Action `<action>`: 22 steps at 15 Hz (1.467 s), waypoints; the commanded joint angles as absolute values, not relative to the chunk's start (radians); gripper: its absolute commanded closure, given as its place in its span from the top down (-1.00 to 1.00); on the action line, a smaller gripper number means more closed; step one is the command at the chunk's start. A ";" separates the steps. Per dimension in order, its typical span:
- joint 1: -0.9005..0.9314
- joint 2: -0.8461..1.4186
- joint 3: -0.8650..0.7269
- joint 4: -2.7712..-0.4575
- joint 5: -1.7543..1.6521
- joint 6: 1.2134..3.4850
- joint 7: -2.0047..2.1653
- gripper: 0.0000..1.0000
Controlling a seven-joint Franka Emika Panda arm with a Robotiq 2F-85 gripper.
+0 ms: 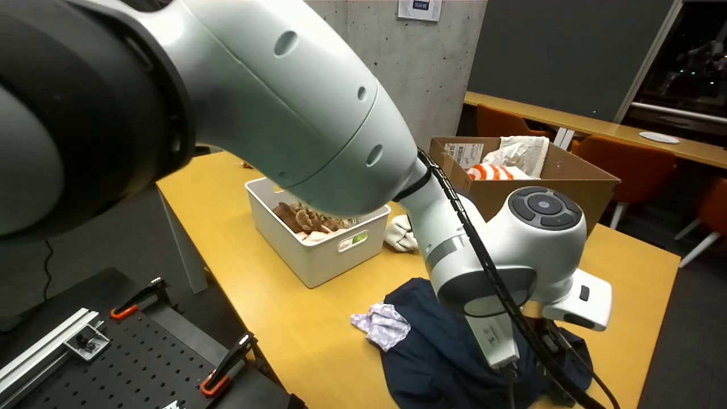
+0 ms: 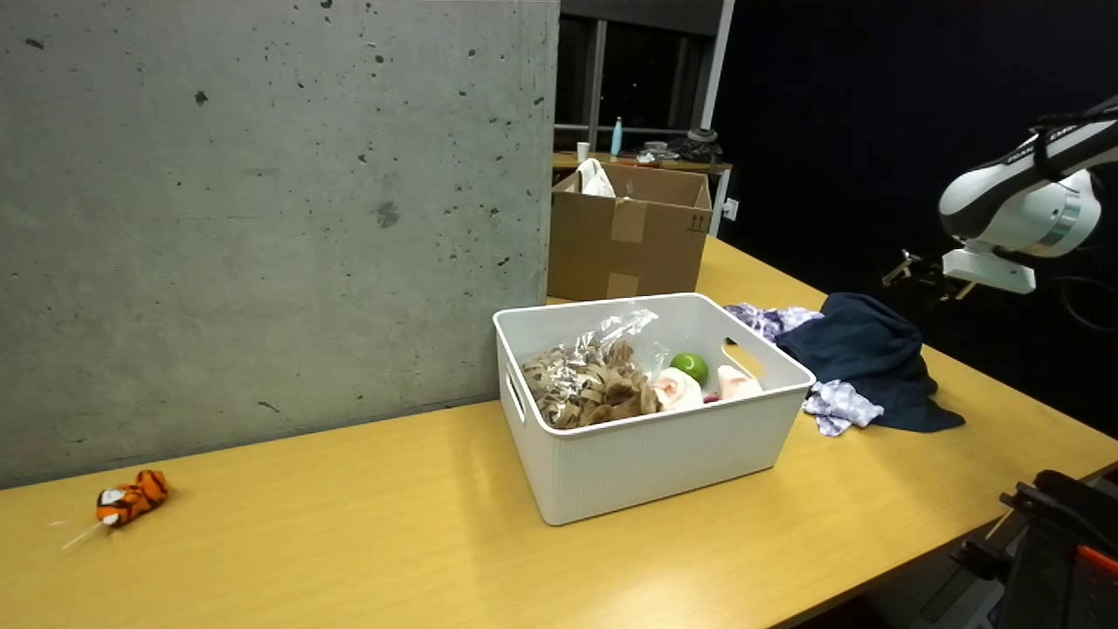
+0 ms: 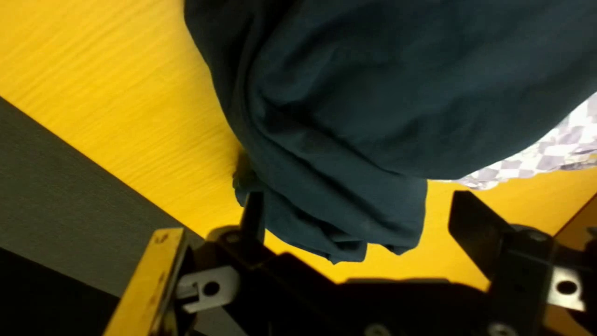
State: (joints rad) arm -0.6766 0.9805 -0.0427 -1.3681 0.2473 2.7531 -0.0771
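My gripper (image 3: 359, 203) stands open in the wrist view, its two dark fingers wide apart with nothing gripped. Beyond them a crumpled dark navy cloth (image 3: 396, 93) lies on the yellow table, one folded end showing in the gap between the fingertips. In an exterior view the gripper (image 2: 928, 284) hangs above the table near this navy cloth (image 2: 873, 349), apart from it. A white and purple patterned cloth (image 1: 383, 326) pokes out from the navy one's edge. In that exterior view the arm hides part of the navy cloth, and the fingertips are hard to make out.
A white bin (image 2: 664, 467) with soft toys, a green ball-like thing and clear plastic stands on the table. Behind is a cardboard box (image 2: 585, 249) with cloths inside. A greyish cloth (image 1: 401, 236) lies between them. An orange striped toy (image 2: 131, 498) sits at the far end.
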 commanded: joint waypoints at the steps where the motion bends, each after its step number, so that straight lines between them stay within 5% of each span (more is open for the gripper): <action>1: -0.679 1.025 -0.024 -1.314 0.258 2.746 -0.074 1.00; 22: -0.667 1.365 -0.090 -0.937 0.230 2.614 0.053 1.00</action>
